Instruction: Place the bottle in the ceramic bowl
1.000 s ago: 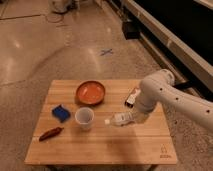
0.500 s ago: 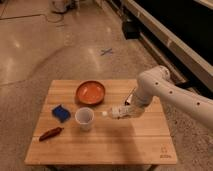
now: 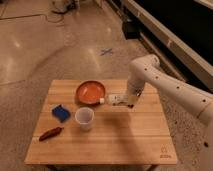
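Note:
The orange ceramic bowl (image 3: 90, 92) sits on the wooden table (image 3: 125, 135) near its far edge, left of centre. My gripper (image 3: 123, 100) is at the end of the white arm, just right of the bowl and a little above the table. It is shut on the bottle (image 3: 112, 99), which lies sideways with its white cap pointing left, close to the bowl's right rim. The bottle is beside the bowl, not inside it.
A white cup (image 3: 84, 118) stands in front of the bowl. A blue object (image 3: 61, 113) lies left of the cup and a red-brown object (image 3: 51, 133) nearer the front left corner. A dark band runs along the floor at right.
My gripper has carried the bottle left and away from the front of the table, from the table's right half up to the bowl's right rim.

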`<state>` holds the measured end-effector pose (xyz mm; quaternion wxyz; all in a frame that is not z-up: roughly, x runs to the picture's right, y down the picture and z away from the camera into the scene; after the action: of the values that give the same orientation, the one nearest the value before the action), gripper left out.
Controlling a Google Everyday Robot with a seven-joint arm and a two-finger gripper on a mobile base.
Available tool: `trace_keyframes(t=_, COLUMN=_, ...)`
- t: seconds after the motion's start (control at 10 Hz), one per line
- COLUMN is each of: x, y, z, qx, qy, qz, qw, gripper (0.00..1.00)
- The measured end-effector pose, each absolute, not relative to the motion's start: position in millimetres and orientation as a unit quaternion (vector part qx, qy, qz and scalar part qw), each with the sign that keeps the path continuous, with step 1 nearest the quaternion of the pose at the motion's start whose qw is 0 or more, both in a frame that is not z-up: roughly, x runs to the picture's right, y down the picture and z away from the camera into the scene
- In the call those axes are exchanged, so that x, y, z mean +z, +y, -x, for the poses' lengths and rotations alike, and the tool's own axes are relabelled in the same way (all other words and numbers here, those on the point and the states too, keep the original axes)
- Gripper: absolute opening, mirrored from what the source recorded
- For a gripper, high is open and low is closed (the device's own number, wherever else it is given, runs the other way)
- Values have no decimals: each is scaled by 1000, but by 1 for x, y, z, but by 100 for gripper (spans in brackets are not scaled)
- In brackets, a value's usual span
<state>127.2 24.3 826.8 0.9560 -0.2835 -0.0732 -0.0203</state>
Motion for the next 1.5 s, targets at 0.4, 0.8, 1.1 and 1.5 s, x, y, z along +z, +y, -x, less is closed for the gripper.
trace_keyframes(t=0.4, x=853, y=-15, z=-92, qx=-22, qy=-74, qz=275, qw=958, gripper=0)
trace_keyframes(t=0.8, x=876, y=-37, z=-55, qx=-30, qy=-85, qz=266, qw=960, gripper=1)
trace_keyframes(t=1.1, x=893, y=-51, z=-20, qx=-45, qy=-90, qz=245, qw=964, gripper=27)
trace_keyframes(t=1.5, x=911, y=-50, z=2, qx=-48, qy=-97, qz=235, qw=966, gripper=62)
